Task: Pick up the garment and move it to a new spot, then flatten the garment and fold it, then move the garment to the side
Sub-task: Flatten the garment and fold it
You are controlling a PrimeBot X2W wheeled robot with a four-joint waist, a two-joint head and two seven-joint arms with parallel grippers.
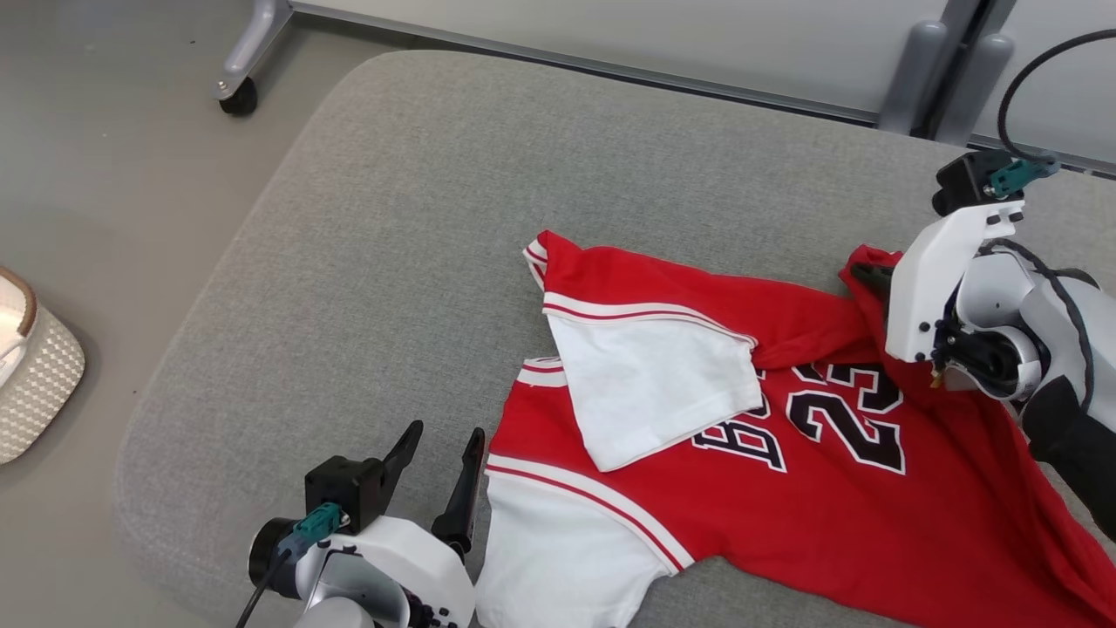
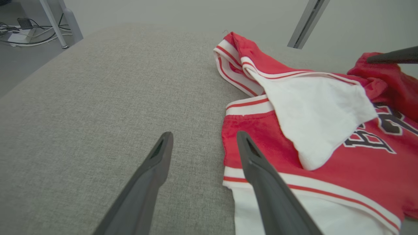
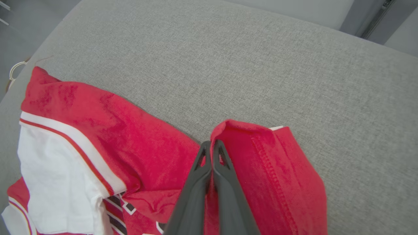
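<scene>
The garment point(image 1: 837, 488) is a red jersey with white sleeves and black "23" lettering, lying rumpled on the grey cushion point(image 1: 523, 174). One white sleeve point(image 1: 663, 384) is folded over its chest. My right gripper point(image 3: 211, 145) is shut on a raised fold of the garment's point(image 3: 261, 163) red hem at the far right, and the cloth peaks up there. My left gripper point(image 1: 442, 449) stands open over bare cushion just left of the garment's lower white sleeve point(image 1: 558, 558). From the left wrist, its fingers point(image 2: 153, 163) frame the garment's point(image 2: 326, 163) edge without touching it.
The cushion's left edge drops to a grey floor point(image 1: 105, 174). A pale woven basket point(image 1: 35, 375) sits on the floor at the left. A caster wheel and frame leg point(image 1: 240, 92) stand behind the cushion, with a wall panel beyond.
</scene>
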